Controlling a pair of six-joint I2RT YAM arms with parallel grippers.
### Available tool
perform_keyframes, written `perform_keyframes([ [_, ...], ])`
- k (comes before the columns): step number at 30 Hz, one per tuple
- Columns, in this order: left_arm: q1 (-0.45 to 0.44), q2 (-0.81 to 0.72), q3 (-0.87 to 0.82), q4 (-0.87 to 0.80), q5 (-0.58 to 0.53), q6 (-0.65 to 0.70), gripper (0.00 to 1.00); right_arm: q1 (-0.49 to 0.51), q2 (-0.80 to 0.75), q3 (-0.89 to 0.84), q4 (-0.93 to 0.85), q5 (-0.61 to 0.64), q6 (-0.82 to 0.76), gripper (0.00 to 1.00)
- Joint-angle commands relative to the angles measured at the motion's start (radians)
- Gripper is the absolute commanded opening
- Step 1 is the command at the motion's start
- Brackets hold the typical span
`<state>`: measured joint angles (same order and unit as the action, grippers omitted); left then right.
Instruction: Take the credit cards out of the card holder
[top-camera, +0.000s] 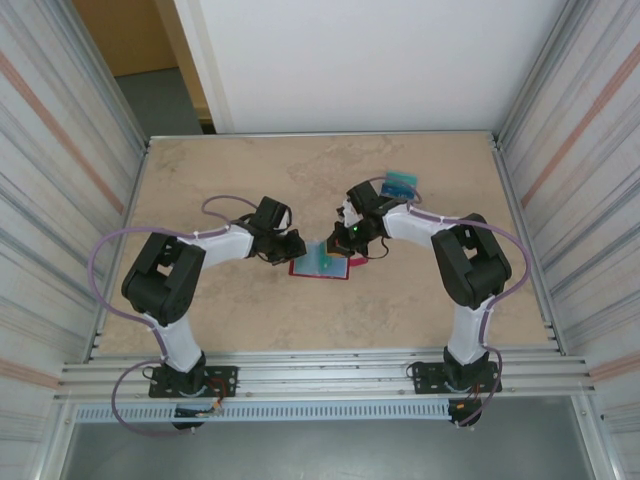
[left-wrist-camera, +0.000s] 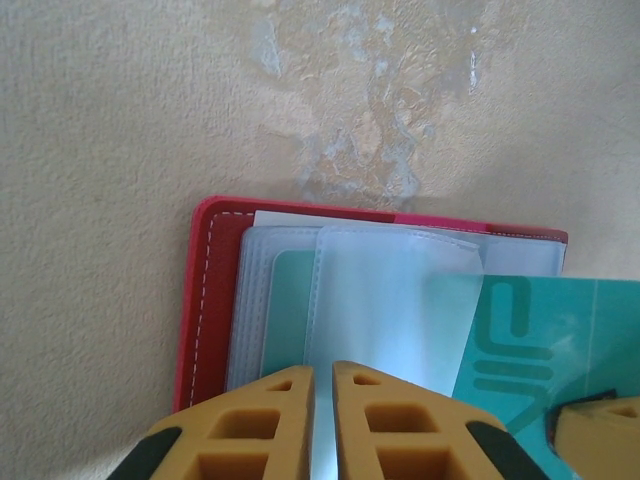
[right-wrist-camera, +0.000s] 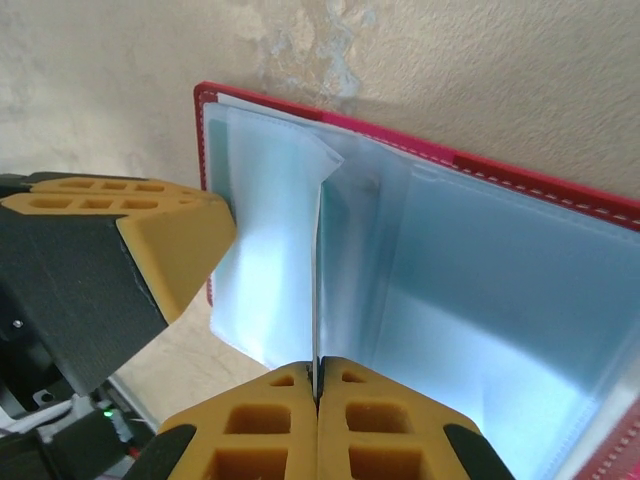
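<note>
Red card holder (top-camera: 318, 272) is laid open at mid-desk (top-camera: 230, 180), between the two tools, clear pockets facing up. Left tool (left-wrist-camera: 322, 385) is set at the holder's left half. Its fingers are pressed almost together, only a thin slit left, and a pale pocket is seen in the slit. So it is judged pinched there, probably so the holder is pinned and not dragged. Right tool (right-wrist-camera: 317, 385) is pressed together on a teal card, which is stood upright and seen edge-on from the right wrist. The pockets are fanned apart by this, likely so that the card can be drawn out. Teal card (left-wrist-camera: 545, 330) is seen from the left wrist held upright over the holder's right side, partly out past the pockets, with the right tool just at its lower edge. A second teal patch is seen behind a left pocket, so at least one card is judged not yet out. Teal pile (top-camera: 400, 183) of credit cards is placed at the far right of the desk, well apart from the holder, taken as the drop spot for cards pulled out. Task is judged partway. Risk: the holder could be lifted with the card if the left hold slips.
</note>
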<state>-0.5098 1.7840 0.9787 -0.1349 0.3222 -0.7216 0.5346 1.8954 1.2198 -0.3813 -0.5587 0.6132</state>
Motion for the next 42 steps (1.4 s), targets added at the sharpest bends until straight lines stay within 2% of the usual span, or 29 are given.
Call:
perform_keyframes([
  [1, 0.013, -0.008, -0.026, -0.03, -0.002, -0.001, 0.13, -0.015, -0.063, 0.044, -0.137, 0.076, -0.119, 0.01],
  [8, 0.021, -0.027, -0.019, -0.04, 0.006, 0.019, 0.15, -0.087, -0.123, 0.143, -0.284, 0.164, -0.265, 0.0],
  [19, 0.012, -0.097, -0.002, -0.04, 0.021, 0.027, 0.36, -0.312, -0.144, 0.323, -0.392, 0.337, -0.453, 0.0],
  [22, 0.007, -0.118, 0.003, -0.042, 0.02, 0.024, 0.39, -0.365, -0.157, 0.322, -0.352, 0.351, -0.501, 0.0],
  [25, 0.005, -0.137, 0.008, -0.046, 0.021, 0.025, 0.4, -0.41, -0.15, 0.312, -0.312, 0.311, -0.592, 0.0],
  [30, 0.005, -0.172, 0.006, -0.052, 0.007, 0.029, 0.42, -0.412, -0.155, 0.269, -0.182, 0.409, -0.767, 0.0],
  [37, 0.007, -0.214, -0.007, -0.058, -0.038, 0.03, 0.44, -0.433, -0.156, 0.218, 0.021, 0.387, -0.977, 0.0],
  [42, 0.009, -0.238, -0.019, -0.061, -0.064, 0.03, 0.56, -0.459, -0.075, 0.302, 0.019, 0.365, -1.07, 0.0],
])
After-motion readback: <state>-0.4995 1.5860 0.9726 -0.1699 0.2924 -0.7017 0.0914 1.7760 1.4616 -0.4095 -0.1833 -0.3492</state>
